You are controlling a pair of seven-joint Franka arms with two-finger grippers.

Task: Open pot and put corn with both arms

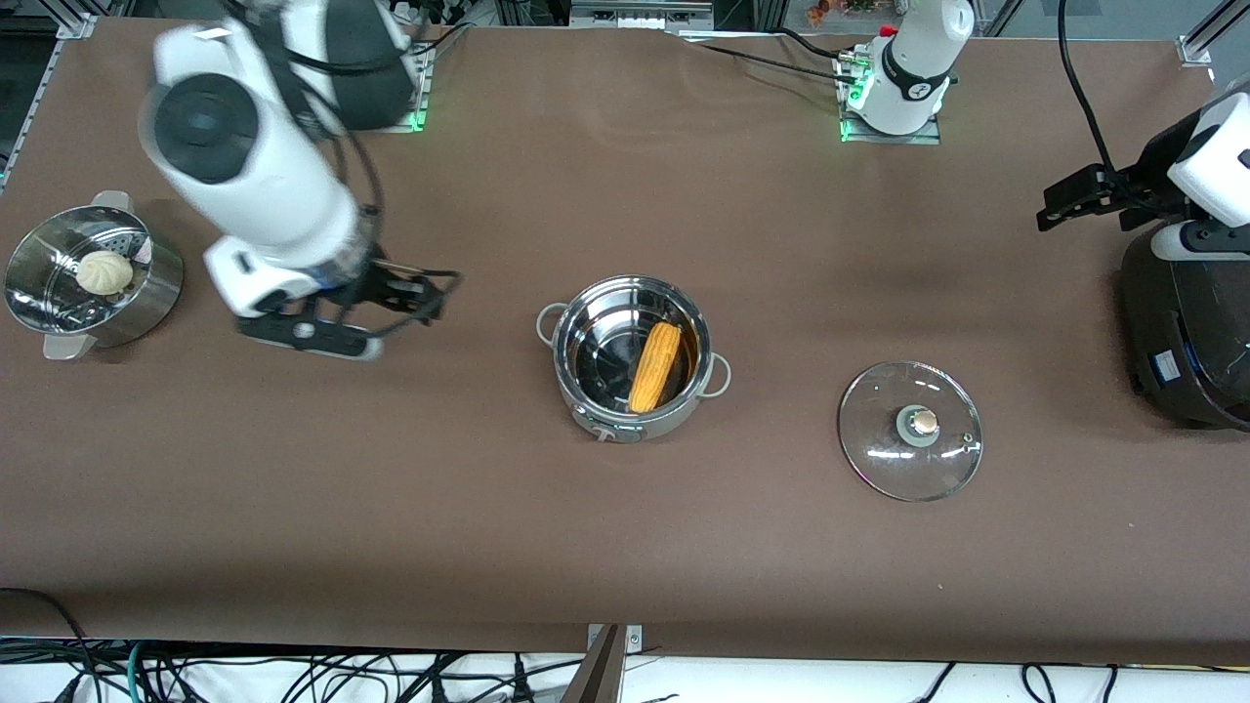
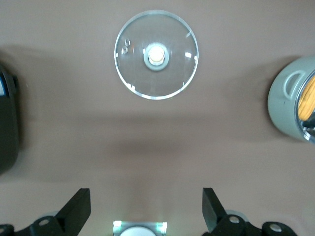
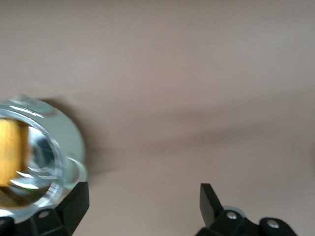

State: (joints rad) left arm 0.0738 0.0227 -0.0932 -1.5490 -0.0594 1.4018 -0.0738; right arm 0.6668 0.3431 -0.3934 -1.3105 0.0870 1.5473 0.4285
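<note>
The steel pot (image 1: 598, 353) stands uncovered in the middle of the table. The yellow-orange corn (image 1: 654, 367) lies inside it, leaning on the wall. The glass lid (image 1: 903, 459) with its tan knob (image 1: 924, 422) lies flat on the table beside the pot, toward the left arm's end. My right gripper (image 1: 435, 298) is open and empty, over bare table between the steamer bowl and the pot. My left gripper (image 1: 1060, 203) is open and empty, up beside the black cooker. The left wrist view shows the lid (image 2: 156, 55) and the pot's wall (image 2: 285, 105). The right wrist view shows the pot (image 3: 49, 147) with the corn (image 3: 10, 152).
A perforated steamer bowl (image 1: 146, 303) with a white bun (image 1: 104, 272) stands at the right arm's end. A large black cooker (image 1: 1187, 332) stands at the left arm's end and also shows in the left wrist view (image 2: 7, 128).
</note>
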